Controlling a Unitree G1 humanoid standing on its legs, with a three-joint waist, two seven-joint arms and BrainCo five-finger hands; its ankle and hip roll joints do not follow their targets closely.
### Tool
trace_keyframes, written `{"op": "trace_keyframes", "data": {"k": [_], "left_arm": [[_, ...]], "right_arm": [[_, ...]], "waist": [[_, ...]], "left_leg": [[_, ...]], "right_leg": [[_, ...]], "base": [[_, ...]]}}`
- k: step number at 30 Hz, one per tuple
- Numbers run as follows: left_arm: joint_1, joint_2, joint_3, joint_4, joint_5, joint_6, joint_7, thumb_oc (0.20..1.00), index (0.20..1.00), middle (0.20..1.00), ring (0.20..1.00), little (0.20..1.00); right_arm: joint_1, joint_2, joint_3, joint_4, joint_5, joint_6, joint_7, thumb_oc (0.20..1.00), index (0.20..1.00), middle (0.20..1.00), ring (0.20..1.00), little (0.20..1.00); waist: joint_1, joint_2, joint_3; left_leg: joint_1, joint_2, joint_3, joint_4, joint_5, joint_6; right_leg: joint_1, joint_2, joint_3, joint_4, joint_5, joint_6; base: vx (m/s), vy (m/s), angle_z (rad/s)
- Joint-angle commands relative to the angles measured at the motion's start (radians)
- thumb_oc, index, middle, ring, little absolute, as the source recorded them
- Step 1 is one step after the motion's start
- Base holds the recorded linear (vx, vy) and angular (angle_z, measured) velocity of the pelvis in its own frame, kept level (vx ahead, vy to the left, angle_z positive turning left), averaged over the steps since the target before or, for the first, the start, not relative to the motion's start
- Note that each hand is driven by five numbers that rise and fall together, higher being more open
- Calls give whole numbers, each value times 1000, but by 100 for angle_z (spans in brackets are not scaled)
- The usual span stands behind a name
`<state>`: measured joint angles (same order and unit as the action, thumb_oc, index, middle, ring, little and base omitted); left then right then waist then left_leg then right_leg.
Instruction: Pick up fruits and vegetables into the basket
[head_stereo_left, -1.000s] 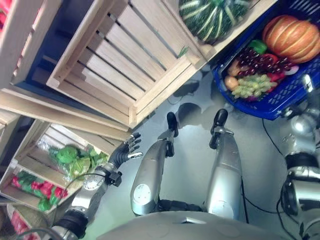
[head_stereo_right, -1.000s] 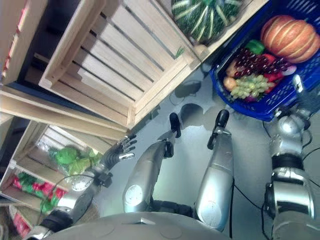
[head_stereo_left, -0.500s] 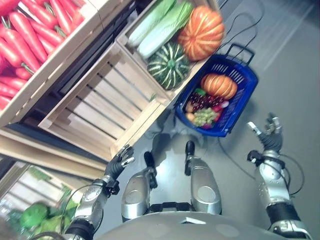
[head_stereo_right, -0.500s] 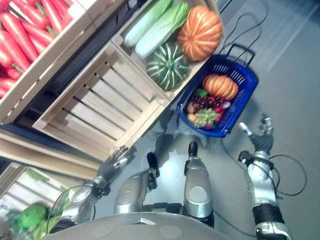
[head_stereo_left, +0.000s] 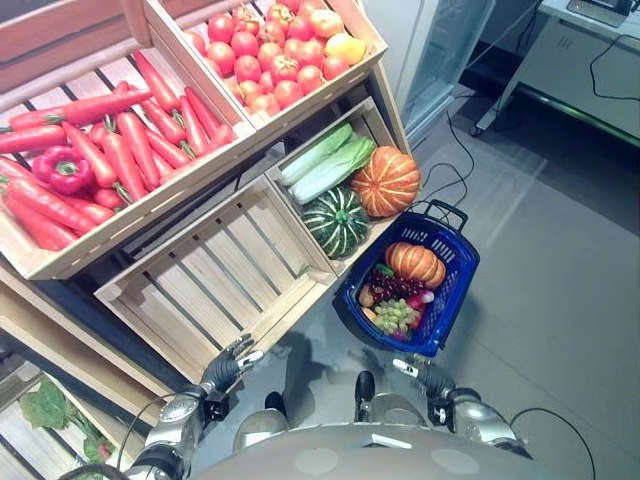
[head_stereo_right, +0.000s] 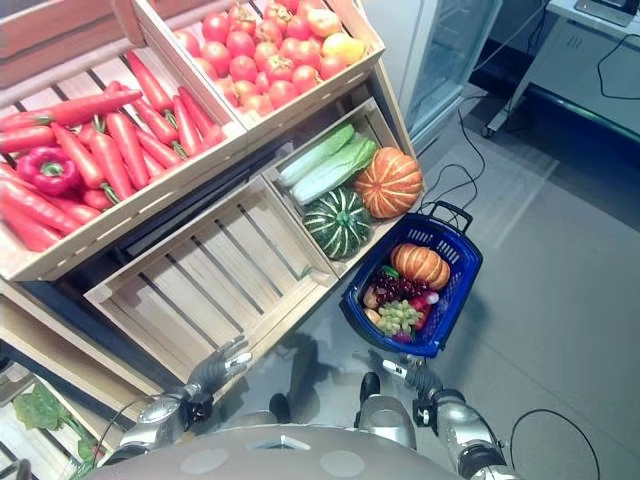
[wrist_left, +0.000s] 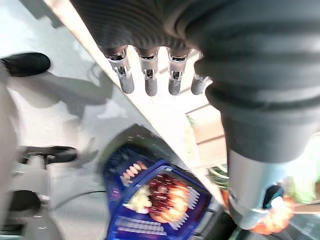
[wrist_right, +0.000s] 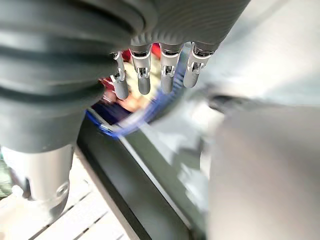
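standing on the grey floor just off the corner of the lower wooden crates, the blue basket already holds a small orange pumpkin, dark red grapes, a bunch of green grapes and a few smaller pieces that are hard to name. its black handle sticks up at the far end. right beside it, a low crate holds a green striped squash, a larger orange pumpkin and two pale green cabbages lying side by side. next to that is an empty slatted crate. above, the tilted shelf bins carry long red carrots with a red bell pepper among them, and a bin of red tomatoes with one yellow fruit at its edge. leafy greens show in a crate down low on the left. the left robot hand hovers by the front edge of the empty crate, fingers straight and holding nothing. the right robot hand hangs low just short of the basket's near end, fingers also relaxed and empty. a glass-fronted cabinet and a counter stand further off on the right.
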<state>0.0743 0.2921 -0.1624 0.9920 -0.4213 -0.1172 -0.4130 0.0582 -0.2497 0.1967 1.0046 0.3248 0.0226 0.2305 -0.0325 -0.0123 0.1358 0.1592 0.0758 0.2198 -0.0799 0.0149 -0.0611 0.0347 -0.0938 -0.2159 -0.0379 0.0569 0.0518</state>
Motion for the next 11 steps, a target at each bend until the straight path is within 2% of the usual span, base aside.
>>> {"op": "trace_keyframes", "data": {"k": [1,2,3,4,5,8,11], "left_arm": [[-64,-19,-37,61,60,21,-64,1000,1000,1000,1000,1000],[-67,-21,-38,69,59,36,-73,1000,1000,1000,1000,1000],[-76,-31,-40,99,67,78,-103,1000,1000,1000,1000,1000],[-82,-38,-39,119,92,97,-134,1000,1000,1000,1000,1000],[-88,-41,-37,133,101,106,-164,1000,1000,1000,1000,1000],[-91,-53,-34,150,92,101,-184,1000,1000,1000,1000,1000],[-101,-57,-25,152,81,142,-186,1000,1000,1000,1000,1000]], "right_arm": [[-69,23,22,61,24,38,70,1000,1000,1000,1000,1000],[-72,25,22,72,24,47,73,1000,1000,1000,1000,1000],[-79,32,21,114,10,65,92,1000,1000,1000,1000,1000],[-82,40,18,150,33,122,149,1000,1000,1000,1000,1000],[-83,47,9,174,70,133,172,1000,1000,1000,1000,1000],[-90,42,-1,209,57,100,182,1000,1000,1000,1000,1000],[-90,34,7,234,5,103,211,1000,1000,1000,1000,1000]], "waist": [[9,-8,21],[9,-6,20],[9,-2,15],[9,2,14],[9,5,8],[8,11,3],[14,16,-2]], "left_leg": [[-28,-24,-3,56,-68,36],[-27,-24,-3,57,-69,37],[-24,-25,-4,63,-74,42],[-16,-26,-6,67,-78,45],[-17,-25,-7,72,-79,47],[-4,-26,-8,75,-85,50],[4,-25,-17,76,-86,49]], "right_leg": [[14,-84,-37,67,-28,105],[15,-84,-37,67,-29,104],[21,-84,-35,71,-36,100],[31,-83,-33,75,-44,96],[33,-83,-32,74,-46,92],[48,-83,-34,68,-49,89],[67,-85,-41,65,-55,84]], "base": [[-3,32,3],[5,35,7],[13,40,7],[14,45,3],[20,41,-1],[7,10,0],[0,0,0]]}}
